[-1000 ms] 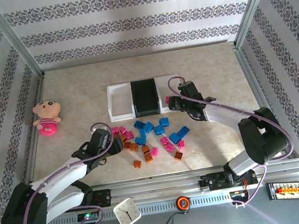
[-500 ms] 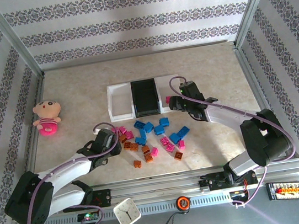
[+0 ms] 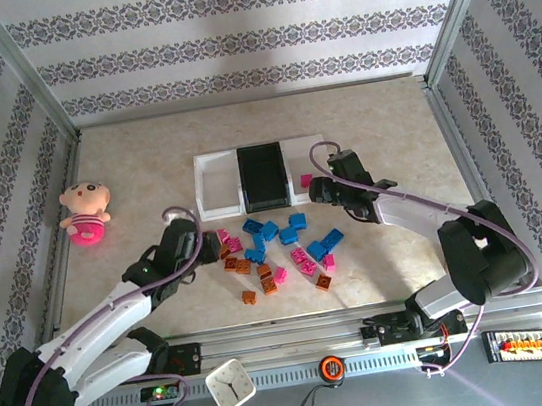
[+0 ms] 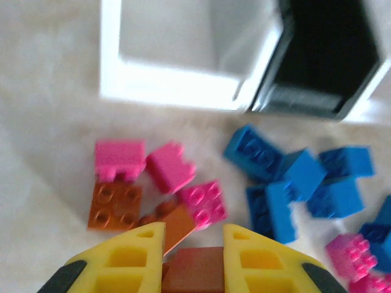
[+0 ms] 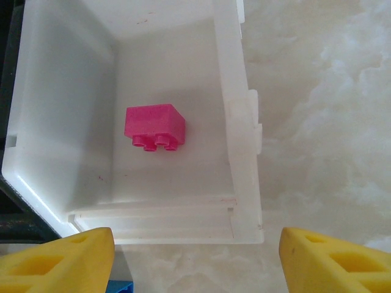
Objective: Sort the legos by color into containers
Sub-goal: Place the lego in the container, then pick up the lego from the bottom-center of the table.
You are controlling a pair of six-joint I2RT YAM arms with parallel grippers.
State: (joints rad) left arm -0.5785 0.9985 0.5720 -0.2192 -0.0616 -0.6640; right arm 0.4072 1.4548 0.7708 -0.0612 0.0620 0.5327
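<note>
The legos (image 3: 277, 247) lie in a loose pile of blue, pink and orange-brown bricks at the table's middle. My left gripper (image 3: 192, 244) stands at the pile's left edge. In the left wrist view the left gripper (image 4: 194, 235) is shut on an orange-brown lego (image 4: 194, 271), above pink legos (image 4: 171, 168) and blue legos (image 4: 293, 183). The containers stand in a row: a left white tray (image 3: 216, 185), a black tray (image 3: 263, 176) and a right white tray (image 3: 307, 154). My right gripper (image 5: 195, 241) hangs open over the right tray's near rim (image 5: 159, 220). One pink lego (image 5: 154, 127) lies inside that tray.
A pink plush doll (image 3: 86, 213) lies at the far left. A small clock (image 3: 230, 384) and a tape measure (image 3: 331, 366) sit on the rail in front of the arm bases. Patterned walls enclose the table on three sides.
My left gripper reached into the pile's left edge, closed on an orange-brown lego and lifted it. The right gripper stayed open and kept its place; the pink lego rests in the tray.
</note>
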